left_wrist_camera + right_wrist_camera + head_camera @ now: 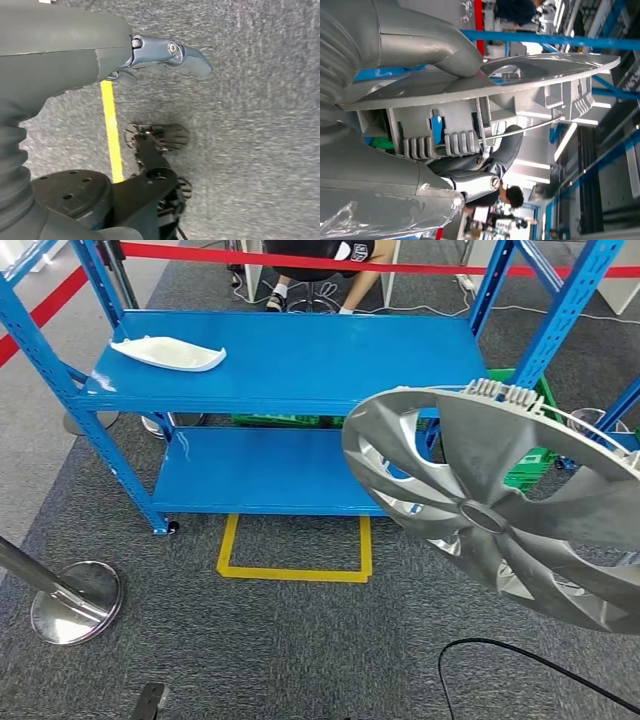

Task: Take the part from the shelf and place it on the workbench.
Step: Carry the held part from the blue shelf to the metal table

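A silver wheel cover (483,515) hangs tilted in the air at the right of the head view, in front of the blue shelf (302,360). My right hand (444,180) grips it at the rim. The thick thumb (433,45) lies on the cover's smooth face (490,80), and the darker fingers (490,172) curl behind the ribbed clips. My left hand (113,55) hangs over the grey carpet, its fingers stretched out and holding nothing.
A white curved part (170,352) lies on the shelf's top board at the left. On the carpet are a yellow floor mark (294,572), a chrome post base (75,600) and a black cable (528,660). Behind the shelf are red tape (302,258) and a seated person (324,270).
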Controlling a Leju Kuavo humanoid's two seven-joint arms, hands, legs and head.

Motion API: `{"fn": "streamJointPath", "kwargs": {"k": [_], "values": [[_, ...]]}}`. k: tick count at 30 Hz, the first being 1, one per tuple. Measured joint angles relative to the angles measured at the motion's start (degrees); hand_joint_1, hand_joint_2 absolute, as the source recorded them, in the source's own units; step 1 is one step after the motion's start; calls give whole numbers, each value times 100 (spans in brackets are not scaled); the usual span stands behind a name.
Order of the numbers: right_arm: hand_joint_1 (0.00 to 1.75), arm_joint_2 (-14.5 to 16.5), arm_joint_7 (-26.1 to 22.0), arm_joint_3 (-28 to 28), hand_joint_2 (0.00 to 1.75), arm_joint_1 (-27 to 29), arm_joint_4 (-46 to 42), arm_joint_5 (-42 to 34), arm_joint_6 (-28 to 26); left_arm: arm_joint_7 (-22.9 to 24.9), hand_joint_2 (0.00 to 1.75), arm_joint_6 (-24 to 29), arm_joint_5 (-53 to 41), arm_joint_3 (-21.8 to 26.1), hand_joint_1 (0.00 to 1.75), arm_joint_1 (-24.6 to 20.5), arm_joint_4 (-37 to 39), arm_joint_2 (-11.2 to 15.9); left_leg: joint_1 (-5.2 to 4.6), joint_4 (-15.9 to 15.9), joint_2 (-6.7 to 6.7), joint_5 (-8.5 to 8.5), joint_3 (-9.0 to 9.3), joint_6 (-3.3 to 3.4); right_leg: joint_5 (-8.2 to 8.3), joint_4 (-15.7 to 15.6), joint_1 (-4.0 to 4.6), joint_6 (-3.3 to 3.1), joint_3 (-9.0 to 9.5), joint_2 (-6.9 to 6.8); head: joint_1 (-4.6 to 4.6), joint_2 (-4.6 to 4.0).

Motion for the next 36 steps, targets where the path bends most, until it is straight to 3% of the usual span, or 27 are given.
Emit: {"fn": "streamJointPath", "kwargs": {"k": [2, 4, 5, 7, 9, 11, 13, 14, 15, 17, 19, 21, 23, 25, 27, 29, 30, 31, 32, 33, 35, 36], "values": [[175, 72, 4, -3, 175, -49, 11, 156, -106, 100, 175, 79, -4, 1, 0, -1, 0, 4, -28, 3, 79, 43, -35, -10, 242, -623, 28, -57, 503, -64, 0, -1], [175, 119, -14, 41, 175, -190, 52, 447, -293, 187, 175, 112, 47, 8, 0, -11, 0, 14, -51, 7, 179, 74, -48, -44, 325, -1422, 96, -132, 1041, -253, -9, -1], [175, 148, -46, 83, 175, -280, 90, 586, -414, 238, 175, 121, 73, 18, 0, -21, 0, 24, -54, 13, 237, 89, -52, -66, 315, -1634, 131, -163, 1160, -311, -3, -1], [175, 216, -140, 175, 175, -432, 190, 737, -644, 368, 175, 148, 88, 39, 0, -40, 0, 46, -56, 18, 350, 116, -61, -117, 331, -1723, 157, -215, 1132, -257, 5, -1], [175, 273, -248, 222, 175, -515, 291, 726, -801, 456, 175, 188, 107, 56, 0, -52, 0, 68, -53, 103, 291, 33, -105, -191, 395, -1762, 122, -272, 1092, -155, 8, -1], [175, 317, -329, 230, 175, -557, 366, 651, -866, 487, 175, 208, 132, 80, 0, -49, 0, 84, -34, 574, 96, -322, -306, -272, 469, -1782, 81, -316, 1054, -68, -1, -1], [175, 357, -364, 230, 175, -569, 428, 594, -877, 502, 175, 210, 142, 103, 0, -35, 0, 89, -2, 1356, 2, -739, -624, -320, 523, -1774, 66, -328, 973, 39, -5, 0], [175, 374, -369, 231, 175, -568, 457, 582, -877, 505, 175, 211, 144, 115, 0, -30, 0, 94, 14, 1630, -8, -823, -726, -336, 545, -1766, 60, -321, 937, 102, -5, 0], [175, 387, -372, 231, 175, -566, 486, 576, -877, 505, 175, 211, 145, 126, 0, -28, 0, 99, 29, 1700, -14, -781, -735, -347, 562, -1755, 51, -310, 906, 167, -5, -1], [175, 405, -373, 233, 175, -564, 536, 575, -876, 506, 175, 211, 146, 143, 0, -30, 0, 113, 62, 1222, -72, -432, -449, -365, 585, -1727, 23, -279, 865, 303, -6, -1], [175, 412, -373, 235, 175, -574, 569, 575, -875, 507, 175, 210, 150, 151, 0, -30, 0, 119, 111, 492, -309, -137, -36, -374, 599, -1686, 8, -224, 811, 434, -7, -1], [175, 416, -377, 235, 175, -591, 585, 574, -874, 510, 175, 210, 152, 161, 0, -33, 0, 116, 144, 153, -471, -112, 127, -345, 636, -1642, 5, -143, 725, 560, -9, -1], [175, 422, -381, 234, 175, -592, 598, 568, -875, 514, 175, 210, 153, 170, 0, -38, 0, 109, 153, 111, -378, -141, 97, -277, 680, -1620, -7, -68, 636, 658, -10, -1], [175, 430, -381, 212, 175, -566, 614, 517, -872, 515, 175, 213, 151, 175, 0, -40, 0, 112, 163, 99, -246, -121, 75, -199, 548, -1422, 0, -14, 507, 485, 31, -1], [175, 446, -379, 159, 175, -517, 620, 375, -835, 515, 175, 218, 140, 180, 0, -31, 0, 120, 150, 94, -118, -101, 58, -144, 180, -791, 4, 31, 245, 189, 81, -1], [175, 472, -353, 33, 175, -406, 619, 104, -717, 523, 175, 223, 100, 183, 0, -7, 0, 118, 128, 96, 16, -92, 40, -124, -123, -94, -5, 59, -21, 82, 88, 0], [175, 492, -309, -80, 175, -320, 617, -63, -605, 533, 175, 233, 65, 184, 0, 3, 0, 112, 122, 98, 83, -90, 35, -121, -138, 20, -5, 64, -34, 67, 89, 0], [175, 521, -235, -238, 175, -225, 611, -241, -448, 543, 175, 249, 16, 183, 0, 9, 0, 101, 120, 100, 148, -90, 33, -121, -57, -92, -5, 63, 66, 51, 88, -1], [175, 566, -115, -452, 175, -136, 597, -412, -239, 547, 175, 270, -43, 180, 0, 11, 0, 83, 118, 103, 208, -92, 36, -125, 101, -425, -4, 61, 277, -4, 90, -1], [175, 624, 38, -701, 175, -65, 580, -575, 11, 536, 175, 292, -100, 177, 0, 12, 0, 63, 111, 108, 264, -97, 42, -137, 237, -849, 5, 61, 525, -147, 91, -1], [175, 793, 420, -1327, 175, -2, 541, -892, 578, 466, 175, 324, -187, 168, 0, 16, 0, 22, 71, 131, 366, -113, 48, -182, 392, -1442, 32, -3, 850, -343, 90, 0], [175, 889, 595, -1646, 175, 2, 530, -1023, 824, 428, 175, 332, -207, 167, 0, 19, 0, 5, 52, 139, 420, -116, 49, -208, 395, -1529, 49, -49, 882, -367, 89, 0]]}}
